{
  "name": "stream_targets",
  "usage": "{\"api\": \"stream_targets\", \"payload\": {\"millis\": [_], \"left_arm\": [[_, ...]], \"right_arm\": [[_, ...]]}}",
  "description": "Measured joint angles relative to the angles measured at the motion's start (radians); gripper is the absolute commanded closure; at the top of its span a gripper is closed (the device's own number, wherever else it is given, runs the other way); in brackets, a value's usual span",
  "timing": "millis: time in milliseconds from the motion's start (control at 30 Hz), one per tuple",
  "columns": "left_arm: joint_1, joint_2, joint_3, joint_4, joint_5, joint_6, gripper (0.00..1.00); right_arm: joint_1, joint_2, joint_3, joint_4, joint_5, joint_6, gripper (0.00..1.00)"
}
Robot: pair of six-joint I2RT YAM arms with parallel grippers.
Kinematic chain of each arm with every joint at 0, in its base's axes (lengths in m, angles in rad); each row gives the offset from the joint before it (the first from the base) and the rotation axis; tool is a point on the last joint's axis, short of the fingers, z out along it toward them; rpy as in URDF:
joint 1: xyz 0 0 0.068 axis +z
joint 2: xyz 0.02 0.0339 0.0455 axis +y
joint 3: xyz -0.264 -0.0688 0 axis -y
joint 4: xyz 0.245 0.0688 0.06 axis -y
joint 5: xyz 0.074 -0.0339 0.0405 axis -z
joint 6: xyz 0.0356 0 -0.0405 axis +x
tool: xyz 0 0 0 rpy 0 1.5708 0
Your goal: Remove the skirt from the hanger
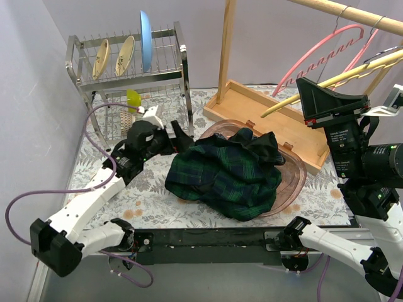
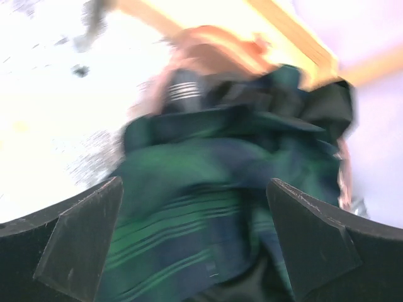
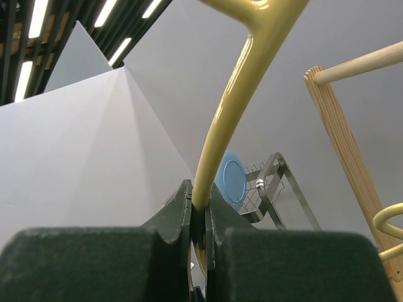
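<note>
The dark green and blue plaid skirt (image 1: 228, 168) lies heaped in a clear pinkish tray (image 1: 296, 179) at mid-table; it fills the left wrist view (image 2: 208, 189). My left gripper (image 1: 179, 139) is open at the skirt's left edge, its fingers (image 2: 82, 239) wide apart above the cloth. My right gripper (image 1: 321, 99) is raised at the right and shut on the bare yellow hanger (image 1: 352, 70), whose arm runs up between the jaws in the right wrist view (image 3: 217, 132).
A wooden clothes rack (image 1: 271, 110) with a pink hanger (image 1: 321, 53) stands at the back right. A metal dish rack (image 1: 129, 63) with a blue plate and two yellow plates stands at the back left. A floral cloth covers the table.
</note>
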Motion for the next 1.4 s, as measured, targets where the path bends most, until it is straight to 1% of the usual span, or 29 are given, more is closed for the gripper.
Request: {"api": "stream_targets", "payload": {"millis": [67,167,267,333,433,467,533,567,600,667,700,767,800,833,900,967,1033,1133,1233,1400], "left_arm": [[0.072,-0.022,-0.042,-0.015,0.04,-0.034,0.02],[0.132,-0.008,-0.085,-0.017,0.1,-0.068,0.02],[0.183,-0.032,-0.201,0.015,0.169,-0.1,0.02],[0.22,-0.058,-0.281,0.055,0.24,-0.119,0.03],[0.251,-0.089,-0.367,0.105,0.33,-0.14,0.06],[0.253,-0.103,-0.388,0.113,0.349,-0.144,0.09],[0.253,-0.135,-0.421,0.122,0.377,-0.152,0.1],[0.253,-0.153,-0.433,0.128,0.392,-0.154,0.15],[0.253,-0.171,-0.441,0.137,0.412,-0.158,0.22],[0.253,-0.183,-0.449,0.167,0.438,-0.169,0.39],[0.253,-0.184,-0.454,0.188,0.456,-0.173,0.63],[0.253,-0.18,-0.464,0.216,0.485,-0.19,0.82],[0.253,-0.177,-0.466,0.22,0.498,-0.191,0.97],[0.253,-0.176,-0.464,0.223,0.509,-0.197,1.0],[0.253,-0.182,-0.454,0.22,0.521,-0.208,1.0],[0.252,-0.185,-0.409,0.201,0.531,-0.216,1.0],[0.246,-0.169,-0.332,0.204,0.542,-0.227,1.0],[0.212,-0.12,-0.208,0.255,0.549,-0.239,1.0],[0.126,-0.017,-0.097,0.323,0.541,-0.24,1.0],[-0.056,0.227,0.092,0.401,0.503,-0.228,1.0]], "right_arm": [[0.0,0.0,0.0,0.0,-0.003,0.002,0.99],[0.0,0.004,0.0,0.0,-0.012,0.005,0.99],[0.0,0.011,0.0,0.0,-0.018,0.007,0.99],[0.0,0.014,0.0,0.0,-0.019,0.007,0.99],[0.0,0.016,0.0,0.0,-0.019,0.007,0.99],[0.0,0.016,0.0,0.0,-0.019,0.007,0.99],[0.0,0.016,0.0,0.0,-0.019,0.007,0.99],[0.0,0.016,0.0,0.0,-0.019,0.007,0.99],[0.0,0.017,0.0,0.0,-0.019,0.007,0.99],[0.0,0.018,0.0,0.001,-0.02,0.008,0.99],[0.0,0.019,0.0,0.001,-0.023,0.012,0.99],[0.0,0.023,0.0,0.002,-0.027,0.018,0.99],[0.0,0.025,0.0,0.002,-0.028,0.022,0.99],[0.0,0.027,0.0,0.002,-0.031,0.024,0.99],[0.0,0.032,0.0,0.001,-0.032,0.026,0.99],[0.0,0.036,0.0,0.001,-0.035,0.026,0.99],[0.0,0.038,0.0,0.001,-0.039,0.026,0.99],[0.0,0.037,0.0,0.002,-0.039,0.026,0.99],[0.0,0.036,0.0,0.006,-0.038,0.025,0.99],[0.0,0.031,0.0,0.008,-0.034,0.021,0.99]]}}
